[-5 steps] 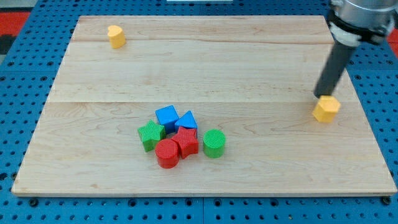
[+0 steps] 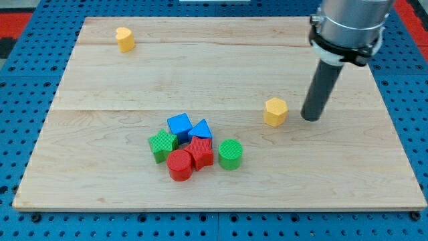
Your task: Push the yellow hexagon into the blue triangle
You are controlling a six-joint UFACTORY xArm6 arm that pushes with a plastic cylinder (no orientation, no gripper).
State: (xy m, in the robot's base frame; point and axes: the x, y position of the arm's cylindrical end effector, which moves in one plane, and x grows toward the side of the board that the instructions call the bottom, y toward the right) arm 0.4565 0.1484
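Right of the yellow hexagon [image 2: 275, 111], my tip [image 2: 310, 118] is set, apart from it.
No fingers are fitted; the blue triangle [image 2: 201, 129] is seen well left.

- Wooden board [image 2: 221, 67]: we record pale planks with two seams running across, filling most of the view.
- Blue perforated surface [image 2: 20, 100]: we see it framing the board at 3, 6 and 9 o'clock.
- Red patch [image 2: 13, 27]: toward 10 o'clock, top corner.
- Light: even, soft shadows.
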